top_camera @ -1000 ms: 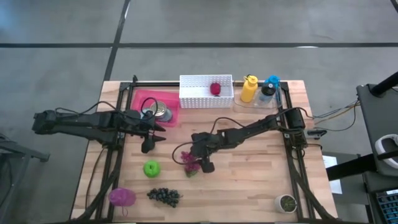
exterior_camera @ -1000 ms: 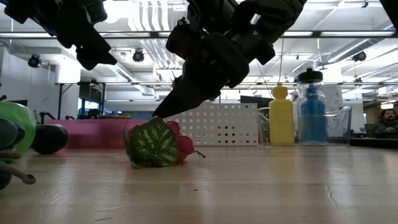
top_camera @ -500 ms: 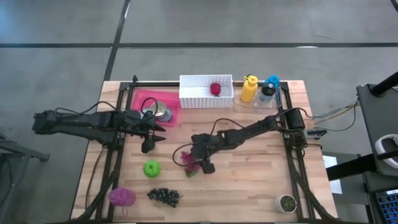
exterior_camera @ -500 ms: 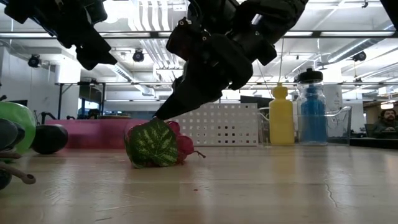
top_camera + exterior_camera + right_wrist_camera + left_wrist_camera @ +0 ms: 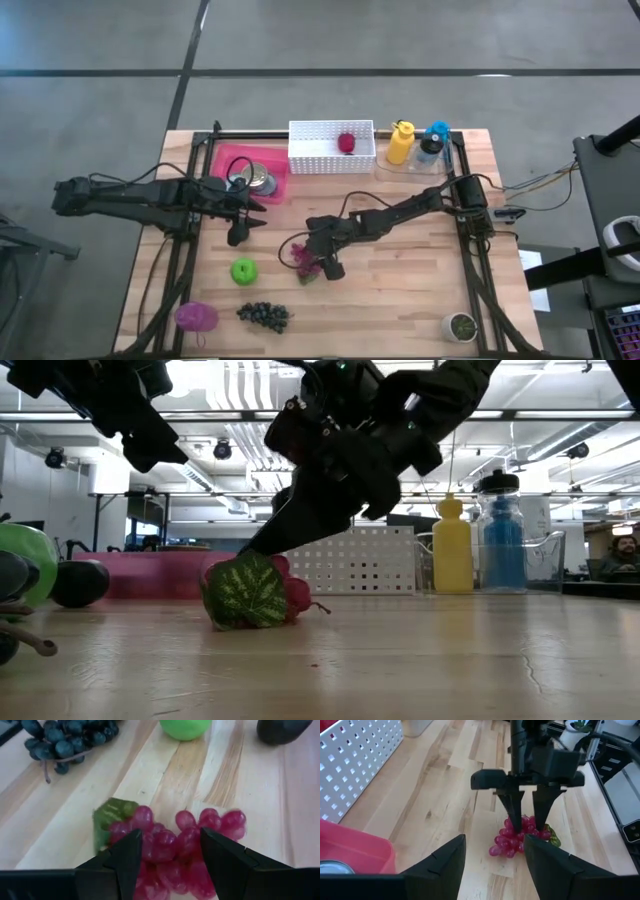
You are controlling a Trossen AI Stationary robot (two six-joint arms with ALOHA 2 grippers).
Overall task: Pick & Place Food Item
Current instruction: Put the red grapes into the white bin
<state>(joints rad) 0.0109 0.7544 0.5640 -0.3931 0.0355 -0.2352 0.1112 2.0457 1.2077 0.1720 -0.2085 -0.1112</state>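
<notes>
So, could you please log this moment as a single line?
right gripper: open, straddling red grape bunch on table | left gripper: open, empty, waiting near pink tray | grapes not lifted

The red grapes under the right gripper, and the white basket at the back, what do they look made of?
The red grapes look like glossy moulded plastic or rubber: the translucent berries carry soft highlights, and a stiff green leaf sits beside them. The white basket looks like matte rigid plastic, possibly painted metal; its wall shows rows of punched square holes.
</notes>
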